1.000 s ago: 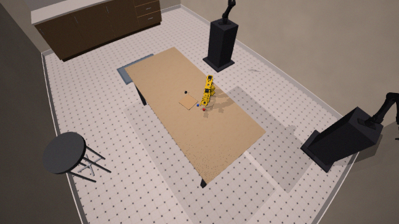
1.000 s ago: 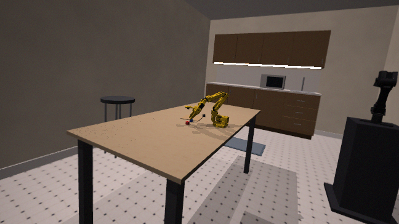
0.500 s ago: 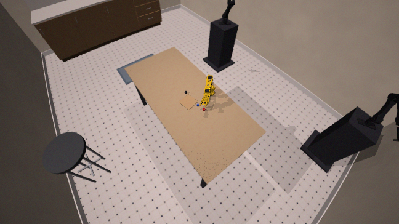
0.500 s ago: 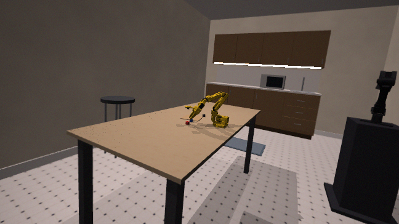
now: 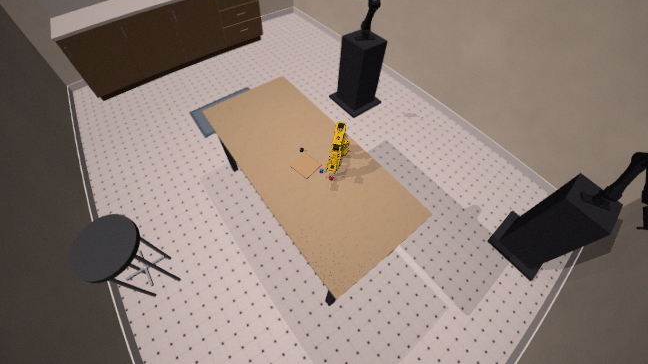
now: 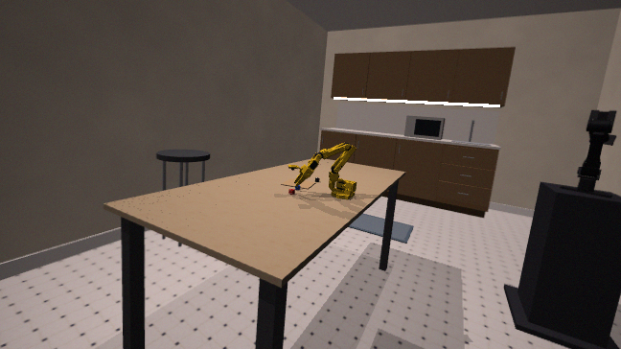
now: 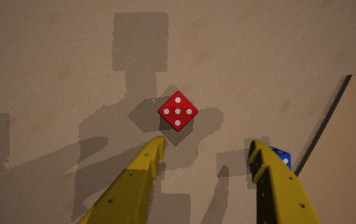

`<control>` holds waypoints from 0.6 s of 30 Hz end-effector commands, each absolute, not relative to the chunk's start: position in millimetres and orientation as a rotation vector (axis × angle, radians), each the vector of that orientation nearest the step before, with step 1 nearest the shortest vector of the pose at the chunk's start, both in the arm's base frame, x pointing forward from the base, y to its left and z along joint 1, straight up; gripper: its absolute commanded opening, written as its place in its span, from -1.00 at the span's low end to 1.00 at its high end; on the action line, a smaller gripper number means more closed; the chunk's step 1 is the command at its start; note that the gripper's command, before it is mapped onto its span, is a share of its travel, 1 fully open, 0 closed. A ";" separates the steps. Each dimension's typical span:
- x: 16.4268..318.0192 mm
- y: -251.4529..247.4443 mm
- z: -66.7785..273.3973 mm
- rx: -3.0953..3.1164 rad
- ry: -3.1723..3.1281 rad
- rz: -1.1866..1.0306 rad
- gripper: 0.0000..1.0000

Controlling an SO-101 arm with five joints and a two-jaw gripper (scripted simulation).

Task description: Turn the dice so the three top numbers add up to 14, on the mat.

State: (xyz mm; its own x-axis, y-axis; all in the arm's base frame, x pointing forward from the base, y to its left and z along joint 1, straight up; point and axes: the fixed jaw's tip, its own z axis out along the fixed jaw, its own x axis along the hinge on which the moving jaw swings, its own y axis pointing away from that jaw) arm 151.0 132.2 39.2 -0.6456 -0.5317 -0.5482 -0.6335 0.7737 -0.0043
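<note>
Hovering partly open and holding nothing, the gripper [image 7: 205,150] sits just short of the red die [image 7: 177,111], five up on bare table [image 5: 350,218] mid-width. The blue die [image 7: 282,156] peeks beside one finger, near the mat [image 5: 305,165]; the black die [image 5: 301,149] lies beyond the mat's far side.

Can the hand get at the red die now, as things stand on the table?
Probably yes. The red die lies alone on the bare table, five up, just ahead of the hand, whose fingers hold nothing. The blue die sits off to the side behind one finger, not in the path.
</note>
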 end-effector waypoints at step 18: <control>159.4 139.0 50.2 -0.841 2.389 0.278 -0.44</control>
State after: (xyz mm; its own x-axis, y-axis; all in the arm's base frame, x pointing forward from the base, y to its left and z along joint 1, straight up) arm 151.4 132.5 39.3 -0.6460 -0.5314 -0.5480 -0.6332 0.7740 -0.0040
